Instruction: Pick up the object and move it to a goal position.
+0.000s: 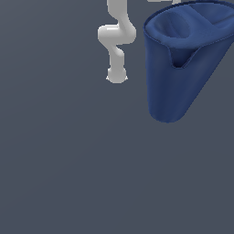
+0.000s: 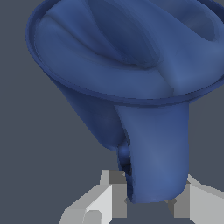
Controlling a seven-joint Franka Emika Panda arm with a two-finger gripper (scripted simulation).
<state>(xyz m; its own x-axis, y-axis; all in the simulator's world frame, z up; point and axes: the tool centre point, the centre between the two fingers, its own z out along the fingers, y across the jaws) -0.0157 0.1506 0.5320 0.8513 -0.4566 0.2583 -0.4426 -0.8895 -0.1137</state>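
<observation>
The object, a dark blue tapered cup [image 1: 183,68], fills the upper part of the exterior view's right. Its wide rim is up, its rounded base is down, and it tilts a little. In the wrist view the cup [image 2: 131,65] shows its folded inner surface, with a narrower lobe reaching down between my fingers. My gripper [image 2: 148,196] is shut on that lower part. One grey finger [image 2: 114,197] presses on one side and the other finger [image 2: 186,202] on the opposite side. In the exterior view the gripper itself is hidden behind the cup and the frame's upper edge.
The white links of the arm [image 1: 116,41] rise to the left of the cup down to the base [image 1: 116,75]. A plain dark grey floor [image 1: 68,160] lies all around.
</observation>
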